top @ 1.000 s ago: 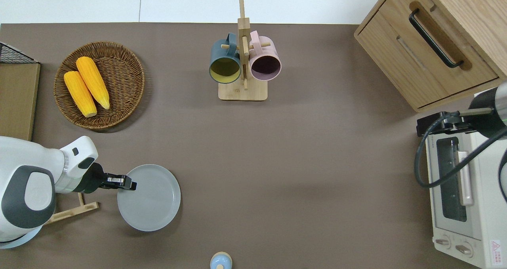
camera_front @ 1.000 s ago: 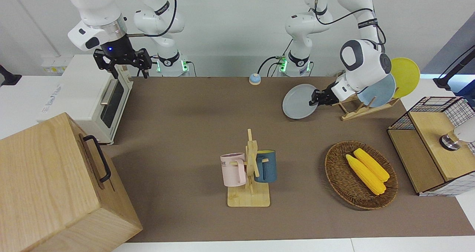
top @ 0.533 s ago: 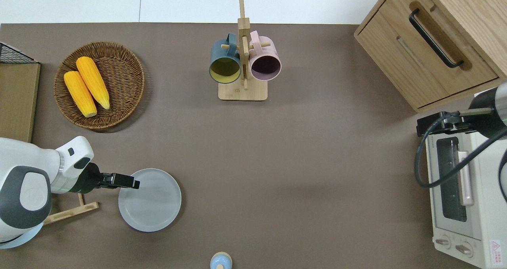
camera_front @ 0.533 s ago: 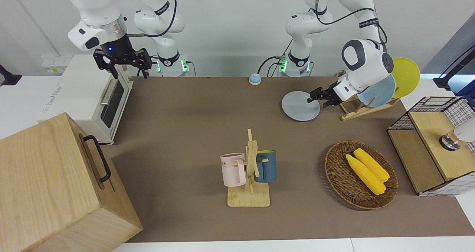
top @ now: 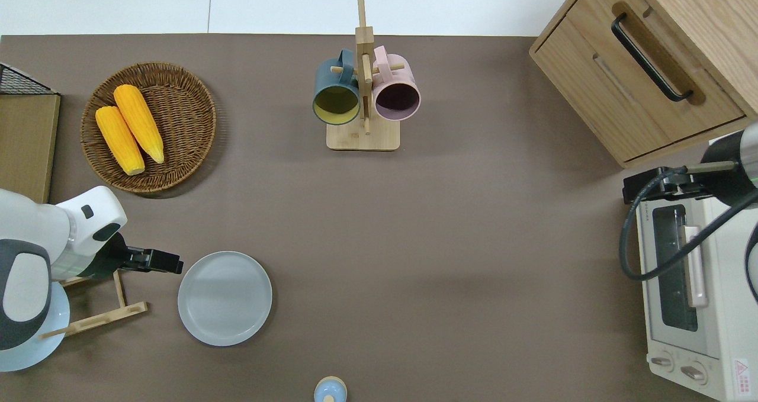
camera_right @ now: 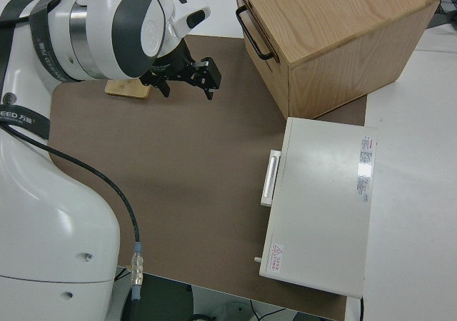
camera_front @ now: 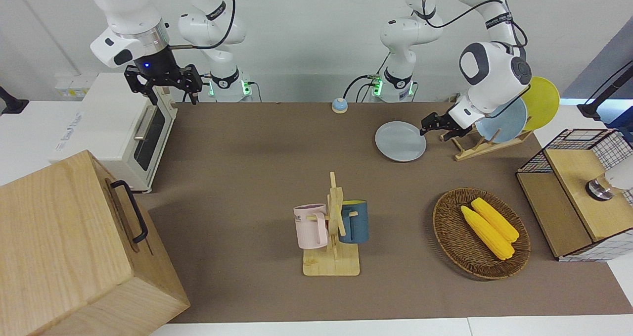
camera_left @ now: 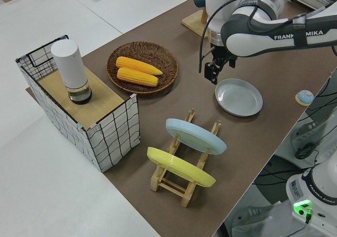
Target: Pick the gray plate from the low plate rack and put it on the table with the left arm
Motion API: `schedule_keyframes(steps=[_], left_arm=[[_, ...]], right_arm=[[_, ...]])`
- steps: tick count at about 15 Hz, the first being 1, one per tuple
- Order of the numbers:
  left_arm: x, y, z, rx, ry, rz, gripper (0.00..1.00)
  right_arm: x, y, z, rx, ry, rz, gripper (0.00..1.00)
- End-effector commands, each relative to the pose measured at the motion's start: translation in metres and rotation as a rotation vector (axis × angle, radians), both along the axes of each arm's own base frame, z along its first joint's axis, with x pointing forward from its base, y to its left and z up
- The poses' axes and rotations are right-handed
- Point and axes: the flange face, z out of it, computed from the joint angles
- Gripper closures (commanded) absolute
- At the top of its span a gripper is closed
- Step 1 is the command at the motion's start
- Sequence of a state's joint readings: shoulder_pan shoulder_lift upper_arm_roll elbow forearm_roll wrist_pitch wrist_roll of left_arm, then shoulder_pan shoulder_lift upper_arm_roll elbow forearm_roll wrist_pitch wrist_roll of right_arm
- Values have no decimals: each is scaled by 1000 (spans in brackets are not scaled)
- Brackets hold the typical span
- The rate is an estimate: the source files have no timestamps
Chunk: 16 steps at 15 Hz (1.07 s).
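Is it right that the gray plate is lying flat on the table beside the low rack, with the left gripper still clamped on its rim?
Not quite. The gray plate does lie flat on the table beside the low plate rack, but the left gripper has let go and sits clear of its rim, as the overhead view shows.

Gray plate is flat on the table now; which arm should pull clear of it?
Left. The left gripper is beside the gray plate, apart from it, near the low plate rack. The right arm is parked.

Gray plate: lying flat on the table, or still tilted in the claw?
Flat on the table. The gray plate rests beside the low plate rack; the left claw is clear of its rim.
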<state>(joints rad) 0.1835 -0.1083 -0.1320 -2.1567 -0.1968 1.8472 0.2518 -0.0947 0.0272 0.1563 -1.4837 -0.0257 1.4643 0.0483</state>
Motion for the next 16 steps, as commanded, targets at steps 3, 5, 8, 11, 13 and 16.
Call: schedule_keyframes(steps=[3,5,8,11,13,16], left_arm=[[16,-27,83,110,-13,-30,2],[17,-33,121,111,-29,-53,2],[19,-37,147,110,-64,-66,2],[22,-55,182,111,-128,-88,2],[19,-62,191,114,-124,-103,2],[16,-66,192,186,-123,-138,7]], right_arm=[[0,1,3,3,-5,-3,17],[0,1,3,3,-5,-3,17],[0,1,3,3,-5,-3,17],[0,1,3,3,-5,-2,17],[0,1,3,3,-5,-3,17],[0,1,3,3,-5,-3,17]])
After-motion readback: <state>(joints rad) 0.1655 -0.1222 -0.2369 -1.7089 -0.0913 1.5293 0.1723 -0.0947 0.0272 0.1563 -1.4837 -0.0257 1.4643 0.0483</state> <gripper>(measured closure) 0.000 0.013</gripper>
